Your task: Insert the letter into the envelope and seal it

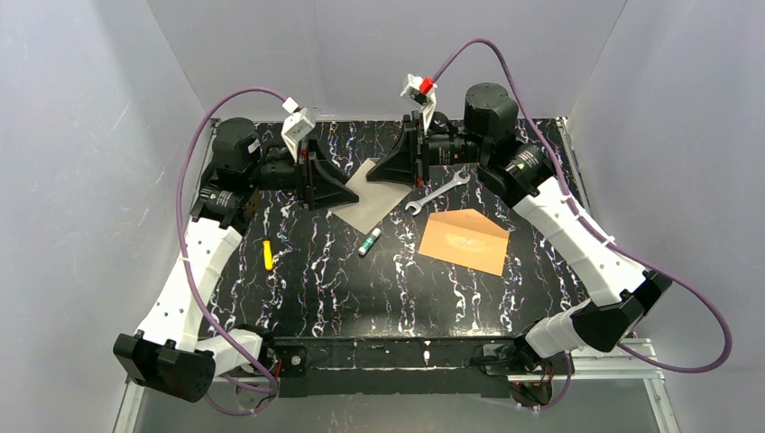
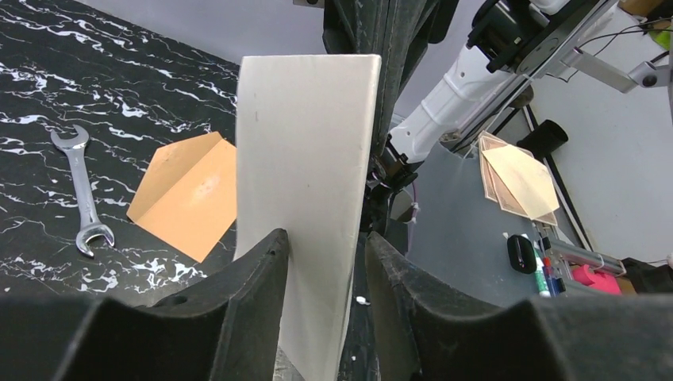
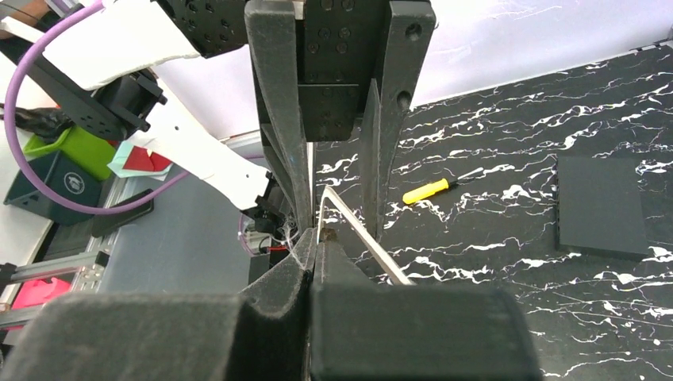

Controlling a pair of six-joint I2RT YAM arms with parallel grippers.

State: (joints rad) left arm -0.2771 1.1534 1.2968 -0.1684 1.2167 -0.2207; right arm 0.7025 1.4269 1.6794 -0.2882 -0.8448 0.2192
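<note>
On the black marbled table (image 1: 298,289) the envelope (image 1: 463,239) lay flat and unfilled, the letter (image 1: 365,194) held up at the far side, pinched by the closed right gripper (image 3: 313,238), the left gripper (image 2: 327,236) straddling it, grip unclear; inserting and sealing remained.

White-and-black arms (image 1: 203,262), purple cables (image 1: 179,194), black jaws

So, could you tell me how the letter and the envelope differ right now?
The letter is pale cream and held up, pinched by the right gripper; the envelope is orange-brown and lies flat on the table, untouched. Both are paper.
</note>
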